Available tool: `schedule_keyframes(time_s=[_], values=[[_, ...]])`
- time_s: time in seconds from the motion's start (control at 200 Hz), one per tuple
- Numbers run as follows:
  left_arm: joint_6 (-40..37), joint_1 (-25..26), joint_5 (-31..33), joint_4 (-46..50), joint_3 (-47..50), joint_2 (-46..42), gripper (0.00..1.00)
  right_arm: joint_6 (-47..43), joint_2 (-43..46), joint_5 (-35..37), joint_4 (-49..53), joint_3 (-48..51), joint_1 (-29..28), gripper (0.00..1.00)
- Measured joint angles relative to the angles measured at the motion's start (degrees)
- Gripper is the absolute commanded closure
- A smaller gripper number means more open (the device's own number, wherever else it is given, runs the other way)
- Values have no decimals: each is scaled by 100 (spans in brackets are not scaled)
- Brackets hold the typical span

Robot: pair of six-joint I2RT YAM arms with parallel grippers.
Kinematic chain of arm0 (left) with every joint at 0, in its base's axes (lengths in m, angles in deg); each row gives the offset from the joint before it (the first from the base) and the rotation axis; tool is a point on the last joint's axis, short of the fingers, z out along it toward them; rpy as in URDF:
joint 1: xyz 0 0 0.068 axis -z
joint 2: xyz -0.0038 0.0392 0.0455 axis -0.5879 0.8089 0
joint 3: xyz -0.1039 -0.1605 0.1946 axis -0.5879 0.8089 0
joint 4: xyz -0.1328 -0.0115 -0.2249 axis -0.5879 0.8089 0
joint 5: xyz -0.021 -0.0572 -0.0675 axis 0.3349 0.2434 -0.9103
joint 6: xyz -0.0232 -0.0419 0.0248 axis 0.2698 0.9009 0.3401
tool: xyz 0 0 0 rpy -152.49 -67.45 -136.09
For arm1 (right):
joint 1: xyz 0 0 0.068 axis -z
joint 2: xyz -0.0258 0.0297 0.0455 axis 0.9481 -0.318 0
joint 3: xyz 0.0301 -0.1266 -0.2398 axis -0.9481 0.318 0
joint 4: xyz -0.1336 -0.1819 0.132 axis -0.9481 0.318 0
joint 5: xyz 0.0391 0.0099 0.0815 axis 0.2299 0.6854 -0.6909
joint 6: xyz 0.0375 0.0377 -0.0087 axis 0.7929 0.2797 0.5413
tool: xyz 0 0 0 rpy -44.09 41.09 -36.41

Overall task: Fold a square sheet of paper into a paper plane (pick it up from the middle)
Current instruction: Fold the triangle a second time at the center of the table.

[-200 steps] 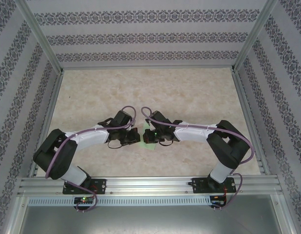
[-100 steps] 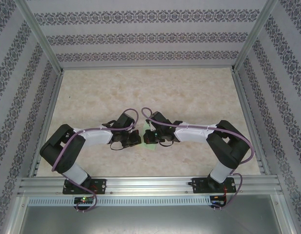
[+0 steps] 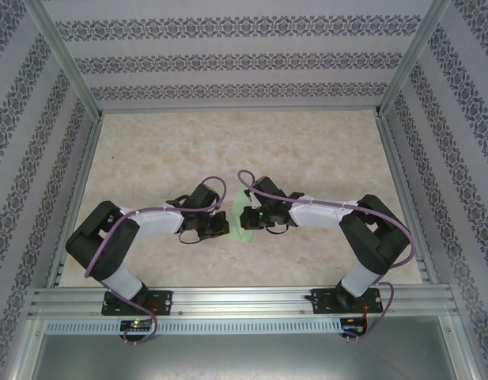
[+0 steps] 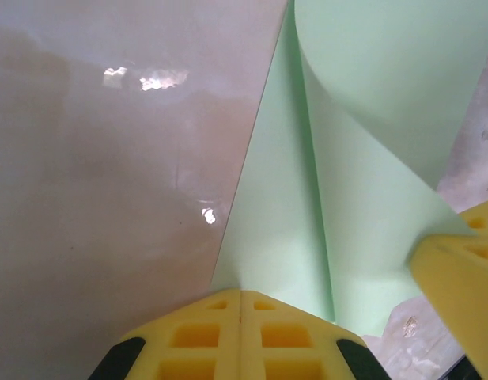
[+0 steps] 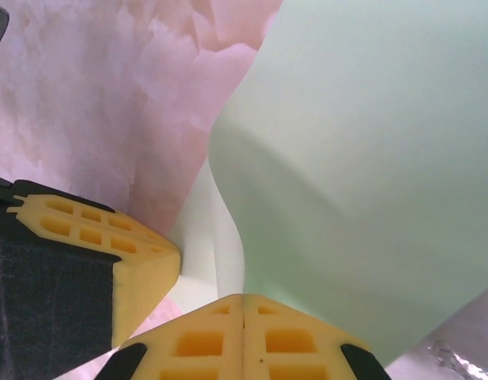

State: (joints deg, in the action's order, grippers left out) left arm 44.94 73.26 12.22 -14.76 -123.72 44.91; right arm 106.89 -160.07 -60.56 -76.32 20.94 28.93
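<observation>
My right gripper (image 5: 244, 299), clamped on a corner of the paper (image 3: 244, 215), has just moved it sideways. A flap now curls up where the sheet lay nearly flat, so I judge a fold is starting. My left gripper (image 4: 240, 293), fingers together, rests at the flat part's near edge, with the flap ahead and to its right.

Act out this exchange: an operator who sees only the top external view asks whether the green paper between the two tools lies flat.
Observer: No. In the left wrist view, one flap of the green paper curls up off the table.
Operator: Who holds that flap?
Observer: Its edge ends at the right tool, shut, seemingly pinching it.
Operator: And the other one?
Observer: The left tool is shut too, its tip over the flat layer's near corner.
</observation>
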Motion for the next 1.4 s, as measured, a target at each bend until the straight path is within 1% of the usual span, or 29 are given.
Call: schedule_keyframes(time_s=[0.195, 0.48, 1.094, 1.399], values=[[-79, 2, -7, 114, -140, 94, 100, -498, 122, -275, 354, 0, 208, 100], [-166, 33, 48, 208, -203, 107, 100, -1137, -20, -356, 879, -177, 509, 100], [-212, 44, 70, 354, -293, 142, 100, -1871, -382, -378, 1029, -442, 592, 99], [-214, 44, 85, 404, -319, 144, 100, -2284, -450, -260, 1058, -599, 592, 100]])
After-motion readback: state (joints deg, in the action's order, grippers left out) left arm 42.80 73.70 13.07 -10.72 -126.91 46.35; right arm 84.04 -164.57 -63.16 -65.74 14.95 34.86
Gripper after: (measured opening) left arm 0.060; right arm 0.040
